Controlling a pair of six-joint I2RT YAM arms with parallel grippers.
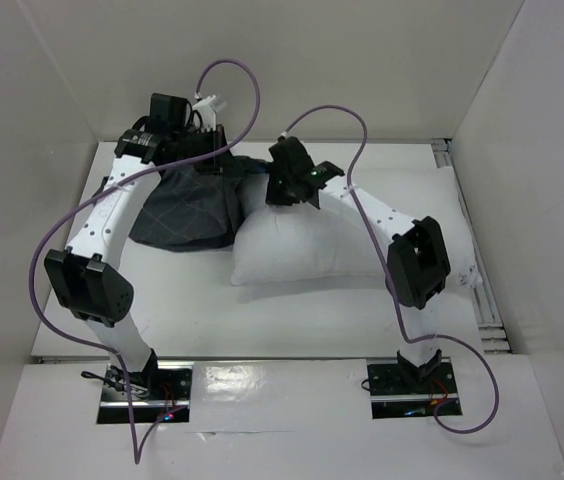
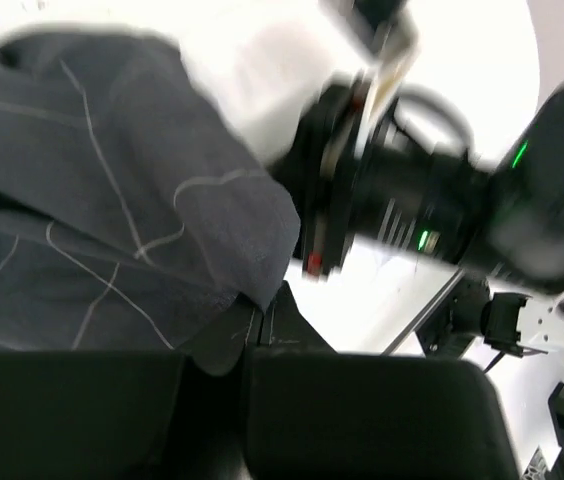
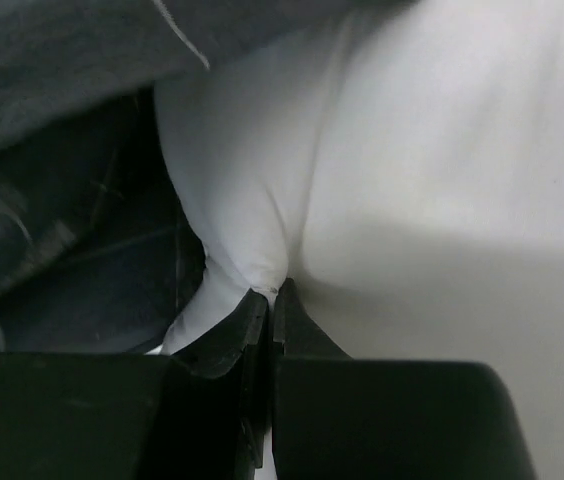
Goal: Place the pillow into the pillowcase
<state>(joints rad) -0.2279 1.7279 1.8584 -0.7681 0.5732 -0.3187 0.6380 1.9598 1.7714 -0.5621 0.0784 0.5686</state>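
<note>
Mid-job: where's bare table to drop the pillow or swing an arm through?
Widest bare table is the near strip between the pillow and the arm bases. A narrower strip lies beyond the pillow, by the back wall and right-hand rail. Crowded: far left-centre, where the left fingers pinch the pillowcase and the right fingers pinch the pillow's corner.

Bright, even overhead light; left wrist view motion-blurred, right wrist view soft.

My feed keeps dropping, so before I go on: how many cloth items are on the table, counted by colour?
White: 1, the pillow
Dark grey with a light grid: 1, the pillowcase
Total: 2
</note>
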